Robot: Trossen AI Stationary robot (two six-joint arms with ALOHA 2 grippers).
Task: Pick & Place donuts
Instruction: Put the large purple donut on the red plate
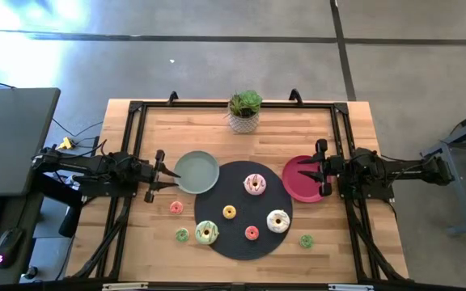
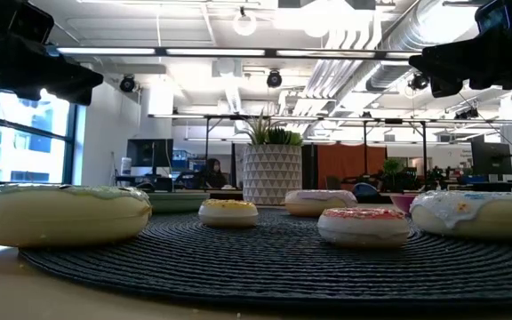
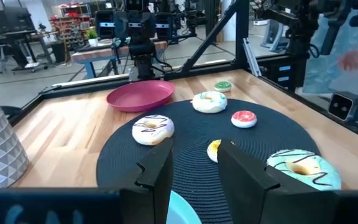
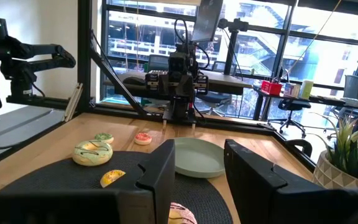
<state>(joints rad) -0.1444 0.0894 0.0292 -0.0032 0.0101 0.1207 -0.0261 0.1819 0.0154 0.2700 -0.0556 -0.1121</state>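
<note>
**Both pincers part open and empty beside their plates, donuts between them**

High view: the left pincer [image 1: 162, 171] sits left of centre, fingers part open, holding nothing, at the left rim of the grey-green plate [image 1: 196, 172]. The right pincer [image 1: 323, 167] sits right of centre, equally part open and empty, over the right edge of the red plate [image 1: 300, 179]. Both plates hold nothing. The donuts lie between and below them: on the black mat [image 1: 245, 234] are a pink donut [image 1: 255, 185], a yellow donut [image 1: 229, 212], a white donut [image 1: 278, 221], a red donut [image 1: 252, 233] and a large green donut [image 1: 206, 233]. On the bare counter [image 1: 152, 242] lie a small pink donut [image 1: 176, 208], a small green donut [image 1: 182, 235] and another green one [image 1: 307, 241]. A potted plant [image 1: 244, 111] stands at upper centre.

Low view: donuts sit on the mat in the foreground, the plant pot behind them.

Left wrist view: part-open fingers [image 3: 157, 174] frame the mat, red plate beyond.

Right wrist view: part-open fingers [image 4: 160, 177] frame the grey-green plate.
</note>
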